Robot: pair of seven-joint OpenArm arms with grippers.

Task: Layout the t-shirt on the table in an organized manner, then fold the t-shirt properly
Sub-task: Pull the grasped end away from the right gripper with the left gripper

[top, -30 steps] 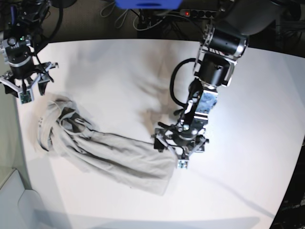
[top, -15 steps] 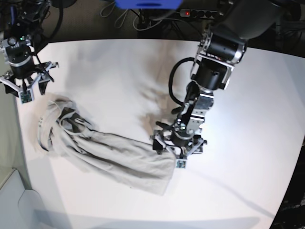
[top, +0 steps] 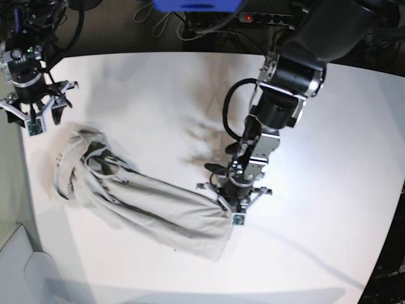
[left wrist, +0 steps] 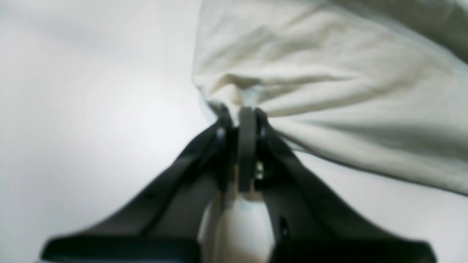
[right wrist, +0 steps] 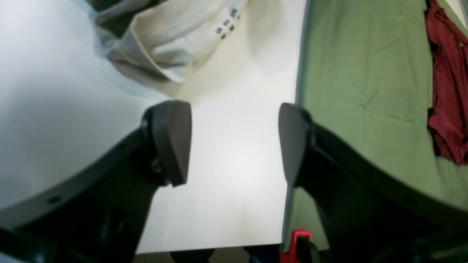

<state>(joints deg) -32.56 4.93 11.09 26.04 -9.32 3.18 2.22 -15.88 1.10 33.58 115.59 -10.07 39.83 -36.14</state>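
Left gripper (top: pixel 232 204) at centre frame is clenched on the t-shirt (top: pixel 145 202) edge, cloth trailing left across the desk (top: pixel 158 95), while right gripper (top: pixel 30 114), upper left, hangs released.

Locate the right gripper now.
In the base view, the right gripper is at the table's far-left corner, jaws open and empty, just beyond the t-shirt's collar end; the left gripper pinches the opposite end.
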